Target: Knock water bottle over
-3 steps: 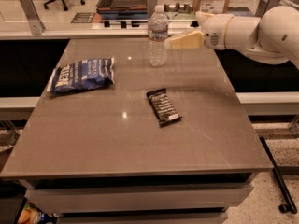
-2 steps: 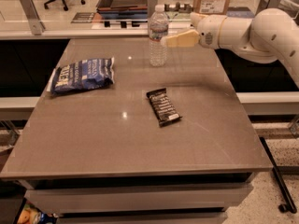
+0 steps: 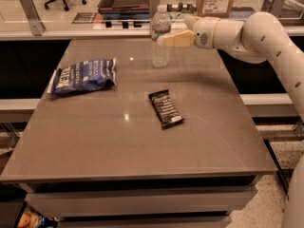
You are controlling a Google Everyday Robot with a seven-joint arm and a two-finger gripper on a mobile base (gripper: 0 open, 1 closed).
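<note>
Standing upright, water bottle (image 3: 160, 53), fingers (image 3: 179, 38) spread apart, one fingertip close to its label band

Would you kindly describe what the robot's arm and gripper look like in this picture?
The arm is a chain of smooth, rounded white shells, with no cables showing. A pale yellowish band rings the wrist. The gripper, close beside the upper half of the water bottle, is a tapering pale-yellow piece. A small grey marking can be made out on the wrist.
</note>
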